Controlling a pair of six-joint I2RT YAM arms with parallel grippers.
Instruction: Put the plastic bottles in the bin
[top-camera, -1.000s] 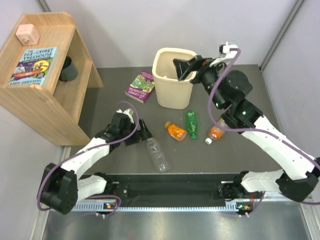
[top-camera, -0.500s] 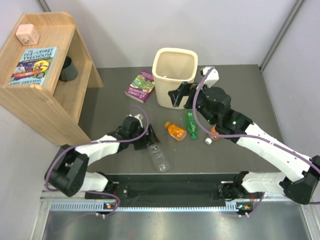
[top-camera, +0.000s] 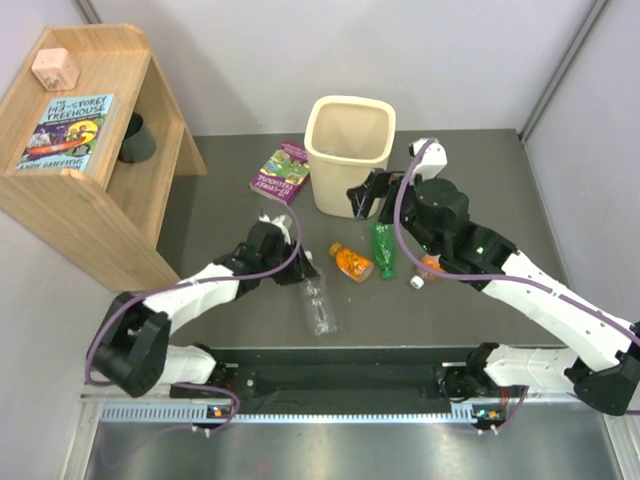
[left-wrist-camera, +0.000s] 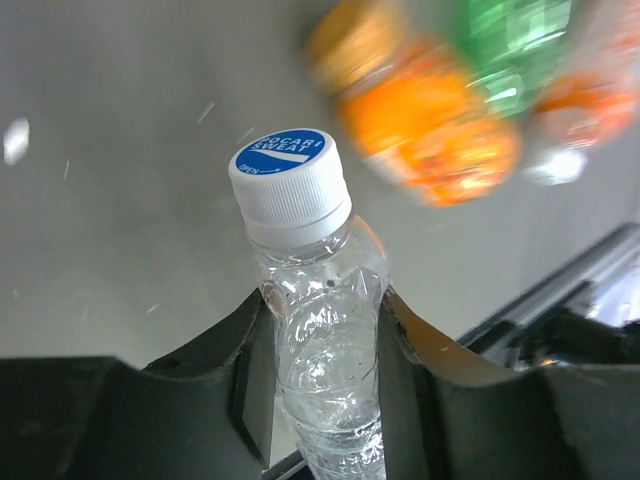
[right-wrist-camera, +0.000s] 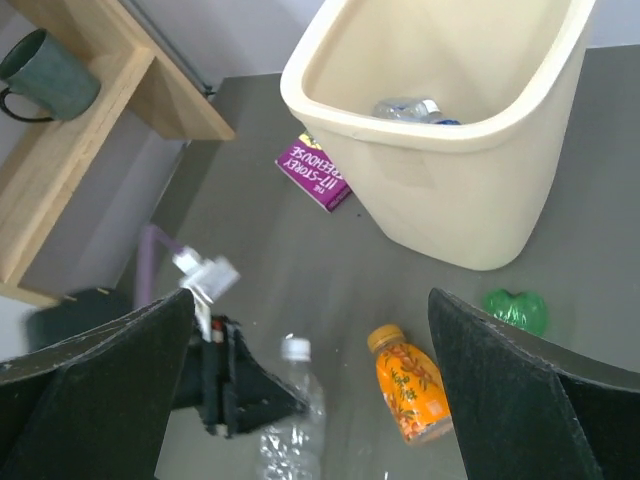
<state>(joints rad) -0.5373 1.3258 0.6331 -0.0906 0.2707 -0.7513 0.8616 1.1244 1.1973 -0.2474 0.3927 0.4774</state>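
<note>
Between jaws of the left claw (left-wrist-camera: 322, 310) lies the clear bottle (left-wrist-camera: 318, 255) (white-capped).

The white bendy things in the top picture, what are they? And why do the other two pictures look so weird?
They are two robot arms bolted to a table, each ending in a two-finger gripper. The top picture comes from a camera above. The other two come from small cameras on the wrists, so each shows its own black fingers. On the table lie a clear bottle, a green bottle, two orange bottles and a book, beside a cream bin. Another bottle lies inside the bin. The left gripper has its fingers either side of the clear bottle; whether it squeezes yet, I cannot tell. The right gripper is open, holding nothing, near the bin.
</note>
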